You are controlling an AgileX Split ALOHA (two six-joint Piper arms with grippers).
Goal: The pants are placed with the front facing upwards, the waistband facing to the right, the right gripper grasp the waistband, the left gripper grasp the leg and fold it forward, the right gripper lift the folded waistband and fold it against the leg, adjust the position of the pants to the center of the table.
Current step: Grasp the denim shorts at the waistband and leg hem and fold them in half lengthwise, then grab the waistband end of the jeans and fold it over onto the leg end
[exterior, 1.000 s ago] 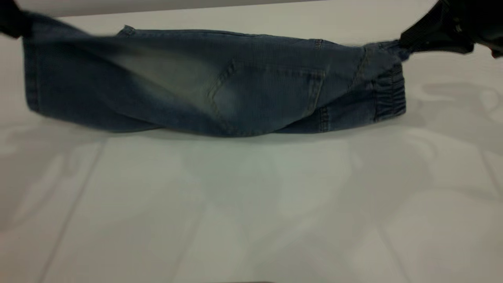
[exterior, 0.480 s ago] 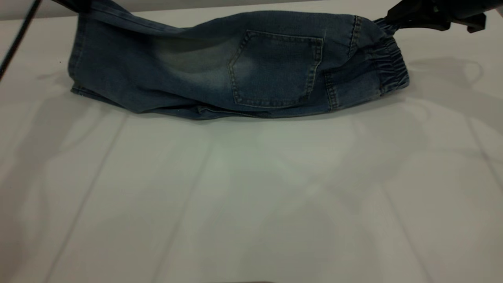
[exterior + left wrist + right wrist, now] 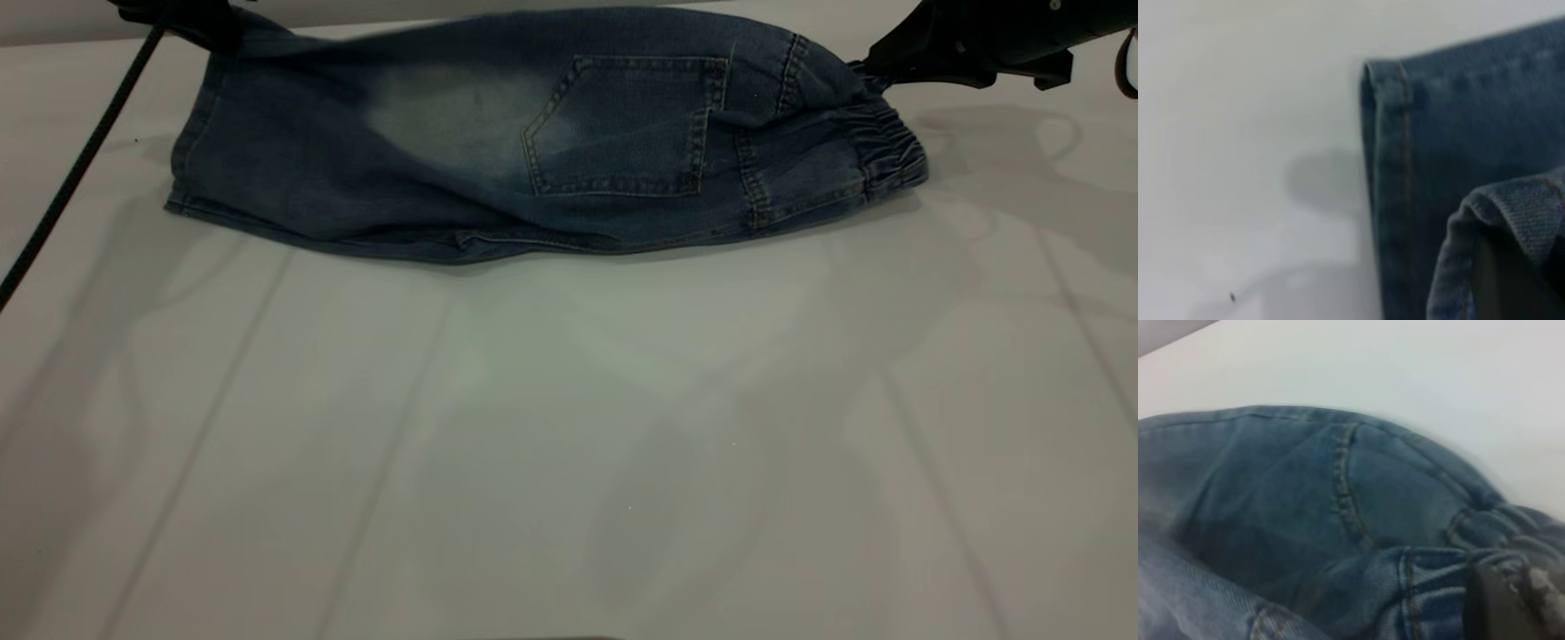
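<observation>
One pants (image 3: 462, 169) | two end effectors: left end effector (image 3: 191, 18), right end effector (image 3: 876, 67) | one table (image 3: 569, 444)

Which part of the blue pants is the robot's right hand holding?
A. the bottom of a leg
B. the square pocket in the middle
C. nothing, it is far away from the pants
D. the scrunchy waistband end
D. In the exterior view the right hand meets the pants at their gathered waistband, while the left hand holds the leg end on the other side.
</observation>
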